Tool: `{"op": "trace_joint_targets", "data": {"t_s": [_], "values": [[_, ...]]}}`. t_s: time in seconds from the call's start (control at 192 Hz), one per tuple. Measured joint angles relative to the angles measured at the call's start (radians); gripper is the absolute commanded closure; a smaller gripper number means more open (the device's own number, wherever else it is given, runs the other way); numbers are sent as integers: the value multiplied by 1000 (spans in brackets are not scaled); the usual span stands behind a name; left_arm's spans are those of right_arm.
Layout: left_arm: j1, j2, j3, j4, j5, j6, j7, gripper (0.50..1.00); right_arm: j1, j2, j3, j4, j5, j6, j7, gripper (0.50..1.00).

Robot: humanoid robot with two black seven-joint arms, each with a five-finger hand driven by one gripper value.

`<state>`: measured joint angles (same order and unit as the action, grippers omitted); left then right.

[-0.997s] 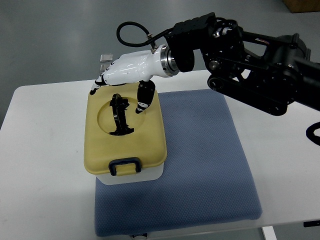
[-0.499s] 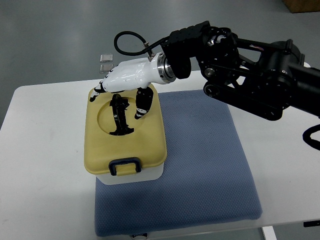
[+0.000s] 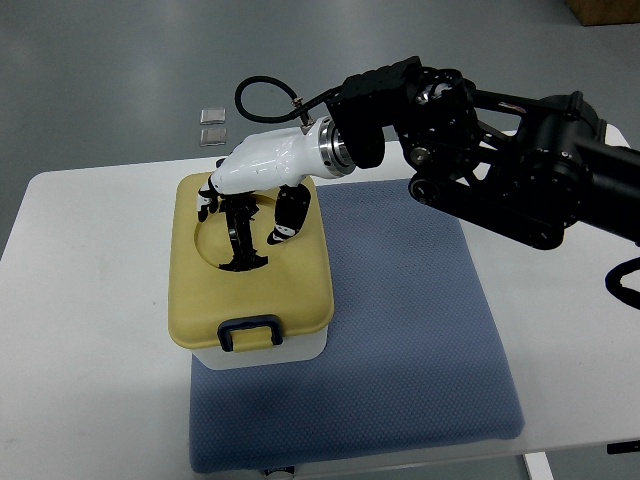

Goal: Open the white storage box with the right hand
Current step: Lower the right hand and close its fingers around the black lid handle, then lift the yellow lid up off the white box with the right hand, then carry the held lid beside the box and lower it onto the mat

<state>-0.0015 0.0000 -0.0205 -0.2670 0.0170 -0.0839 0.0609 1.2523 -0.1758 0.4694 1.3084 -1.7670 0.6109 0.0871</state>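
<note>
mat point(image 3: 400, 340): blue, dimpled fabric, rectangular, on white table point(image 3: 90, 330).
box point(image 3: 250, 290): white storage box w/ rounded yellow lid, on mat's left edge; dark latch point(image 3: 250, 332) at near side.
handle point(image 3: 238, 232): black, in lid's round recess.
right hand point(image 3: 250, 200): glossy white; we see fingers curled down around handle, can't tell if gripping.

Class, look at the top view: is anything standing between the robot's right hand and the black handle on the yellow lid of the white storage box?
Nothing visible does. The white right hand hangs directly over the black handle in the round recess of the yellow lid; the fingers flank it. Whether they touch it cannot be told.
</note>
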Motion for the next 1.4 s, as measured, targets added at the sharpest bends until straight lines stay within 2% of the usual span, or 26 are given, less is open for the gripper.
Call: {"op": "trace_joint_targets", "data": {"t_s": [0.052, 0.078, 0.545, 0.945, 1.055, 1.19, 1.403], "values": [[0, 0, 0, 0, 0, 0, 0, 500, 0, 0, 0, 0, 0, 0, 0, 957], [0, 0, 0, 0, 0, 0, 0, 500, 0, 0, 0, 0, 0, 0, 0, 999], [0, 0, 0, 0, 0, 0, 0, 500, 14, 18, 10, 2, 8, 0, 4, 1000], [0, 0, -1, 0, 0, 0, -1, 500, 156, -15, 94, 2, 102, 0, 11, 1000], [0, 0, -1, 0, 0, 0, -1, 500, 220, -96, 136, 1, 139, 0, 10, 1000], [0, 0, -1, 1, -1, 0, -1, 500, 275, -256, 151, -3, 156, 0, 11, 1000], [0, 0, -1, -1, 1, 0, -1, 500, 258, -491, 115, -26, 155, 0, 12, 1000]]}}
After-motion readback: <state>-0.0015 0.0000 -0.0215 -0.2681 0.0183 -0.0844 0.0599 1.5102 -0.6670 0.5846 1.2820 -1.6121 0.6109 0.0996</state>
